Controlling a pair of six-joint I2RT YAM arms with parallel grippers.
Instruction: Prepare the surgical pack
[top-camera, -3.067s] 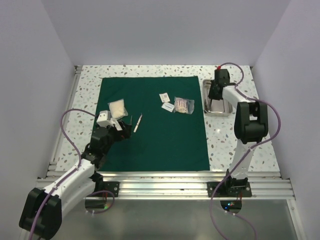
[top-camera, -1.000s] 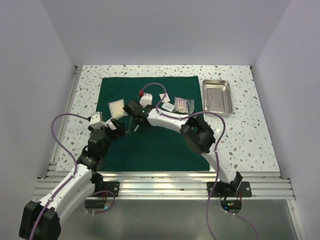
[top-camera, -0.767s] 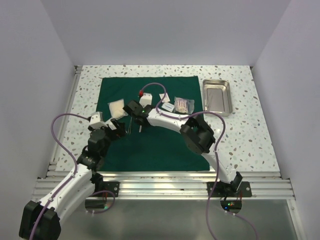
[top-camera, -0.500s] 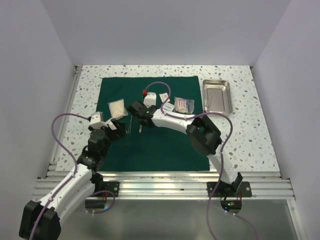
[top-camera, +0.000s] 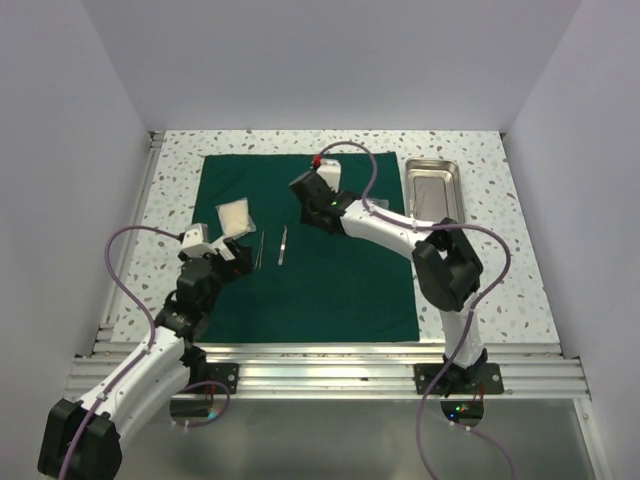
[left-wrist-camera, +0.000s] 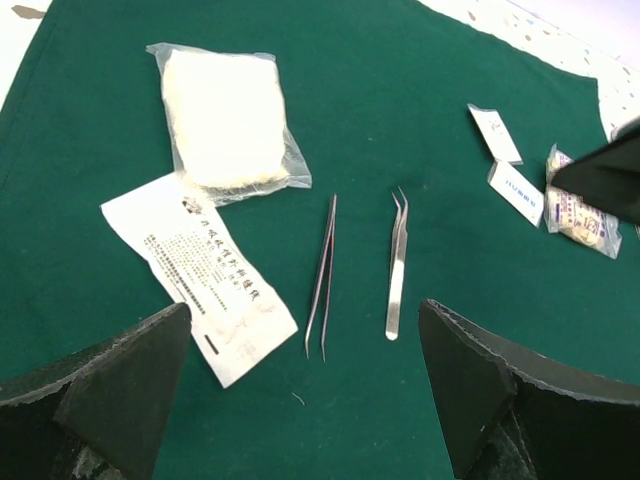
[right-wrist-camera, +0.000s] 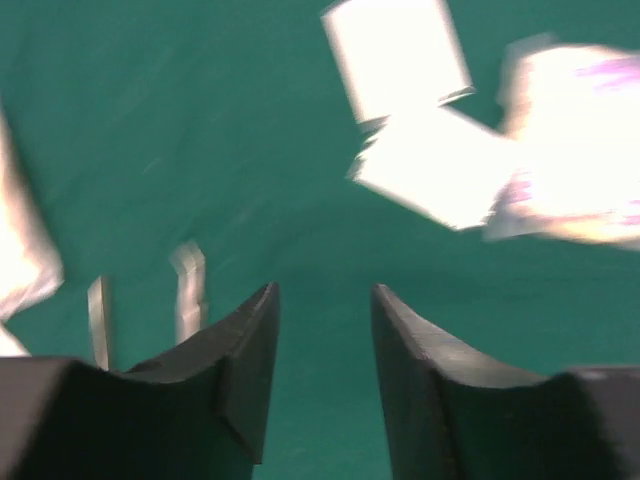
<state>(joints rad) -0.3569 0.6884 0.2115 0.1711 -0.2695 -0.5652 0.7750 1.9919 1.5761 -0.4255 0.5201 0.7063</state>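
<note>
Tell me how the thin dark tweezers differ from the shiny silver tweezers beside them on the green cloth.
The thin dark tweezers are slimmer and nearly black; the shiny silver tweezers are broader and bright. The dark pair's tips spread toward the left wrist camera, the silver pair's bent tips point away. Both lie flat, side by side, not touching, on the dark green fabric sheet.

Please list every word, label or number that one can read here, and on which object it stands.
No text can be read.
White flat paper packet: black printed lines, too small.
Small white rectangular sachet: blue print, blurred.
</note>
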